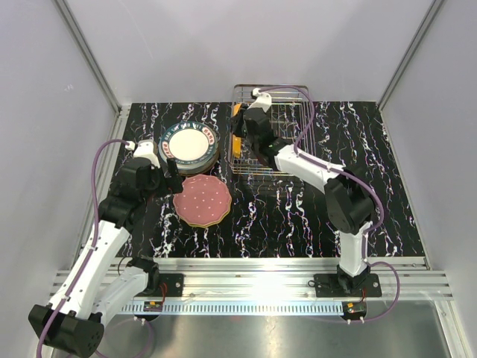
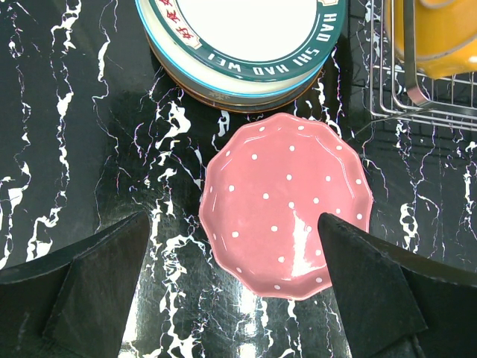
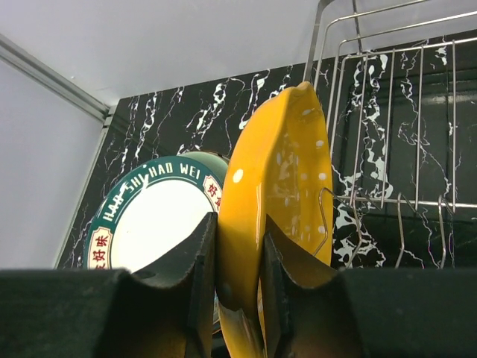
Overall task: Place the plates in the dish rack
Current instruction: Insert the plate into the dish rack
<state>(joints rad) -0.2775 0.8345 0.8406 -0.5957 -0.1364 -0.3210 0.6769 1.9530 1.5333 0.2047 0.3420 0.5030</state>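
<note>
We see the right gripper [image 3: 238,250] pinching a glossy orange-yellow scalloped plate with white dots [image 3: 282,168] by its rim, upright and edge-on, at the thin shiny wire dish rack's [image 3: 387,134] left edge. Left of it is a green-rimmed white plate [image 3: 160,216].

The pink plate [image 2: 287,201] has white dots; the yellow-orange plate [image 3: 279,179] pale dots; the stacked plate [image 2: 246,19] is white, green-rimmed; the bench [image 2: 67,149] black, white-veined.

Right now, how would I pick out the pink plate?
On the black marbled table, find the stack of plates left of the wire rack. Just nearer the front edge lies the pink plate, flat and alone, scalloped with white dots.
</note>
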